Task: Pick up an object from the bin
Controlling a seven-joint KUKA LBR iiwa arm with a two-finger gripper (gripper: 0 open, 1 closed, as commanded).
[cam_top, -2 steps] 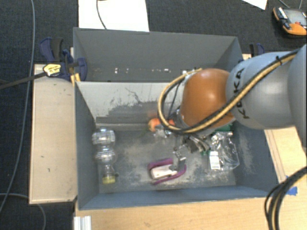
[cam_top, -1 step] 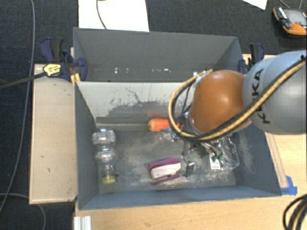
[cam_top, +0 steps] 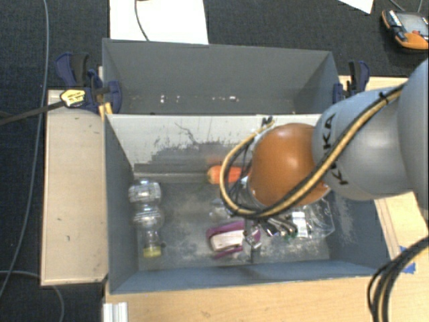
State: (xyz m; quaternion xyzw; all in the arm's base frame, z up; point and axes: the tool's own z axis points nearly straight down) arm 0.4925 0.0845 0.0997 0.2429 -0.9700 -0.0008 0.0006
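The gripper (cam_top: 253,241) is seen low in the bin (cam_top: 120,200), just beside a purple-and-white object (cam_top: 225,239) by the front wall. Whether it is open or closed cannot be told.

Robotics lab or test cell. A big grey industrial robot arm (cam_top: 375,146), lettering on its casing, reaches in from the right of the frame over a grey sheet-metal bin (cam_top: 214,72). All round is dark carpet floor (cam_top: 40,39), with a loose grey cable (cam_top: 32,113) at left, a white paper sheet (cam_top: 171,15) at top and a small orange-and-black device (cam_top: 405,29) at upper right.
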